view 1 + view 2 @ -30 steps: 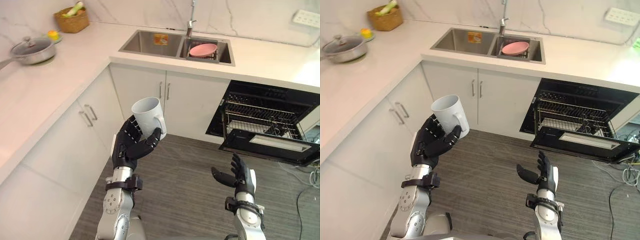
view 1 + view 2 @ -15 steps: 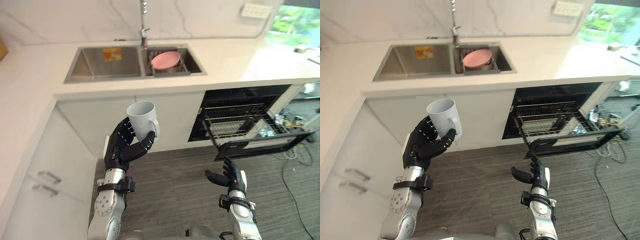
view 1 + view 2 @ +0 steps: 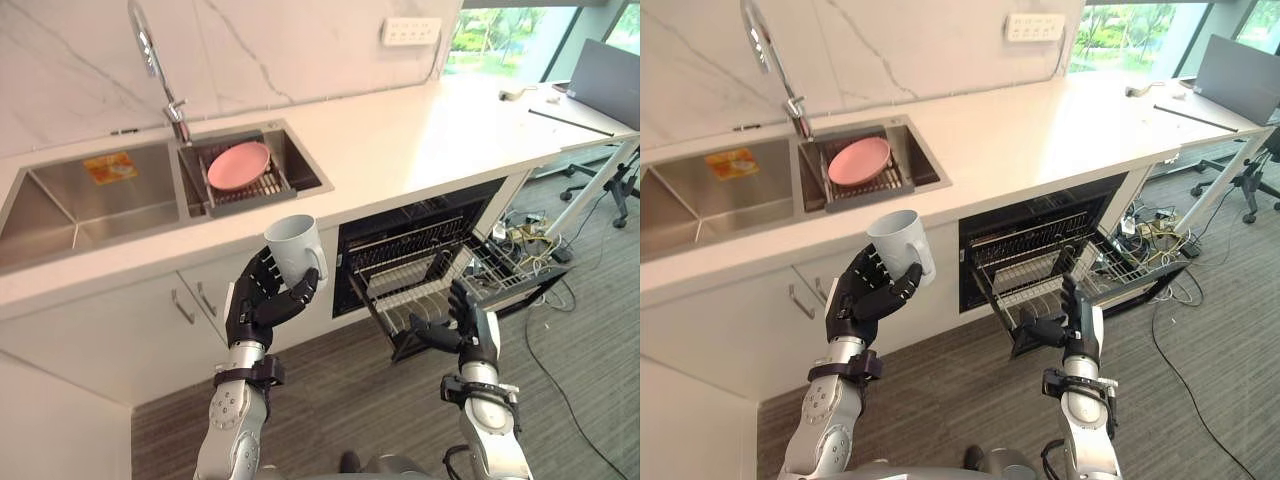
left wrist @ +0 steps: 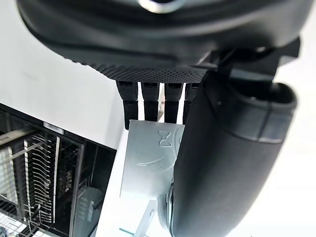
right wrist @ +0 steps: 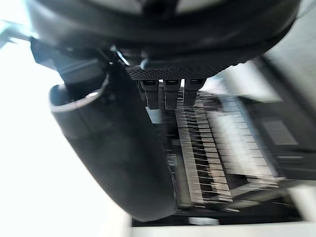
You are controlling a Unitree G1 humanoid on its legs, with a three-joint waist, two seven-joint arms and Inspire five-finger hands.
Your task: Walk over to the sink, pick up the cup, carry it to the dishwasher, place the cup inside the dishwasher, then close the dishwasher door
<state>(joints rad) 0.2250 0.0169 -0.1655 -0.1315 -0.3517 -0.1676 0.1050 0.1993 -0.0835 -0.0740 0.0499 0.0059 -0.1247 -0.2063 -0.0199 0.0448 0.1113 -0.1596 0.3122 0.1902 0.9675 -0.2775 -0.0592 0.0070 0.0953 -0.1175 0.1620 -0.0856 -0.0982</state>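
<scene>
Gripping white ceramic cup (image 3: 294,248) — left hand (image 3: 258,308) fingers curled round its body, thumb across front; right hand (image 3: 472,330) fingers straight, relaxed — open black dishwasher (image 3: 400,222) just beyond fingertips.

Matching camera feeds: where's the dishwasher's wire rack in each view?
Left eye: wire rack right of centre, just beyond the right hand.
Right eye: right of centre, beyond that hand.
Left wrist: beside the cup, past the fingers.
Right wrist: straight past the fingers.
Landmark shared by three: cup in left hand.

Dishwasher (image 3: 420,215) open, rack (image 3: 410,295) drawn out in front, free floor (image 3: 340,390) before it
</scene>
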